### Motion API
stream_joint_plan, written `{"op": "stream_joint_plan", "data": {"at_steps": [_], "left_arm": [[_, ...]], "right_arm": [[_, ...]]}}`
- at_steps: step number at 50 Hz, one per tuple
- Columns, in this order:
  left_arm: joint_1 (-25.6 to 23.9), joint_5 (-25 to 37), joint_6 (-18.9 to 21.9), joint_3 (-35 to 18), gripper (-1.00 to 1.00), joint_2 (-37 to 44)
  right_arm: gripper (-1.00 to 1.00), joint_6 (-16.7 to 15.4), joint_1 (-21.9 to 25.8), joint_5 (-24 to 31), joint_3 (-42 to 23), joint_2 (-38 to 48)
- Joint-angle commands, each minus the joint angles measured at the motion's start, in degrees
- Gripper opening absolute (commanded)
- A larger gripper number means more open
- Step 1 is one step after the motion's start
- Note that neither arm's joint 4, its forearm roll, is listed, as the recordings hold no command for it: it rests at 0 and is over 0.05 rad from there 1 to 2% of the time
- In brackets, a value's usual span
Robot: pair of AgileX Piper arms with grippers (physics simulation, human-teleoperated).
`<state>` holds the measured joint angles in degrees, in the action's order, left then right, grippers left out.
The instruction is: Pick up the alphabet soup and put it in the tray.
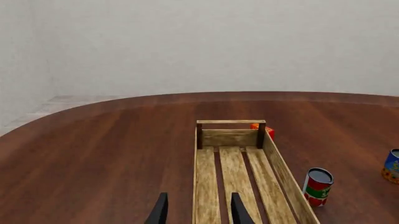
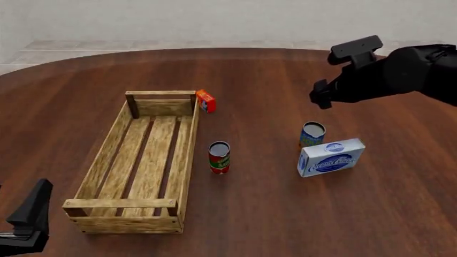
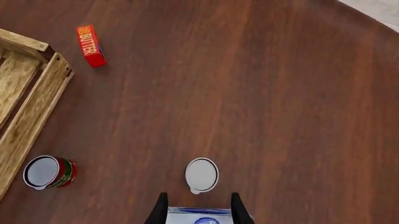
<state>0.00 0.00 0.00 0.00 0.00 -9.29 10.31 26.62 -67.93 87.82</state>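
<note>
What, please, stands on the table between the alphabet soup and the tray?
The red-and-green can stands upright between the alphabet soup and the tray, nearer the tray, touching neither; the front view shows it.

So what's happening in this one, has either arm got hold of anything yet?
Not yet. The right gripper hangs open above the alphabet soup, which stands upright on the table right beside a white-and-blue box. The left gripper is open too, low at the near end of the tray, holding nothing. The tray has nothing in it. A red-and-green can stands just outside it, and a small butter box sits by its far corner.
</note>
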Motion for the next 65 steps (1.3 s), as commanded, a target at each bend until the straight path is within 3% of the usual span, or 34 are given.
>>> {"op": "stream_joint_plan", "data": {"at_steps": [1,25,65], "left_arm": [[0.00,0.00,0.00,0.00,1.00,0.00],[0.00,0.00,0.00,0.00,1.00,0.00],[0.00,0.00,0.00,0.00,1.00,0.00]], "right_arm": [[1.00,0.36,-0.37,-1.44,-0.35,2.01],[1.00,0.22,-0.88,-3.13,-3.47,7.52],[1.00,-0.29,-0.77,-4.73,-2.83,12.41]]}}
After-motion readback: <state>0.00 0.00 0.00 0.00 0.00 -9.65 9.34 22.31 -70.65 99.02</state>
